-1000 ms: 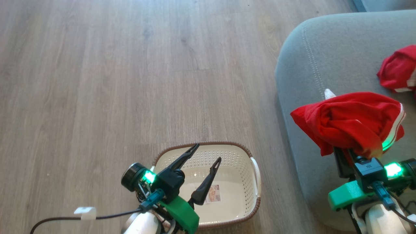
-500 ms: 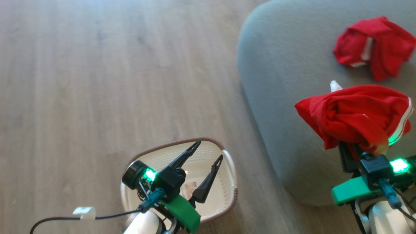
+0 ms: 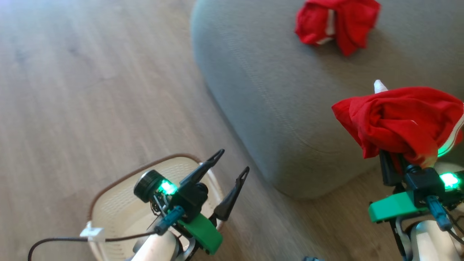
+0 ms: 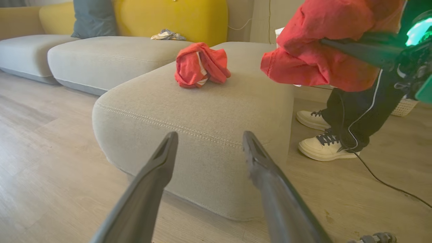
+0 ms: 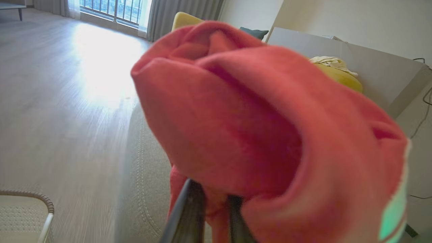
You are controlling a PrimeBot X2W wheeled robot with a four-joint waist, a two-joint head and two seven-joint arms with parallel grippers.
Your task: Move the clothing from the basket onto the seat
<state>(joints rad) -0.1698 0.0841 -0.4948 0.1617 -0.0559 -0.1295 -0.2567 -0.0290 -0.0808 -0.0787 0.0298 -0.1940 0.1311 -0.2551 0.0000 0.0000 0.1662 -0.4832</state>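
Observation:
A bright red garment [image 3: 398, 123] with white striped trim hangs bunched over my right gripper [image 5: 214, 201], which is shut on it above the near right part of the seat [image 3: 272, 90]; the cloth hides the fingertips. The same held garment [image 4: 320, 44] shows in the left wrist view. Another red garment [image 3: 337, 23] lies crumpled on the grey seat's far side, also seen from the left wrist [image 4: 200, 64]. The cream basket [image 3: 119, 195] stands on the floor at lower left. My left gripper [image 3: 233, 161] hovers open and empty over its right rim.
A person's legs in dark trousers and white sneakers [image 4: 324, 148] stand beside the seat [image 4: 202, 111]. A cable [image 4: 388, 182] trails on the wooden floor. More grey sofa sections with yellow cushions [image 4: 168, 17] lie behind.
The head view has swung right, so the basket and seat slid left in the picture. My right gripper still holds the red garment; the left stays open.

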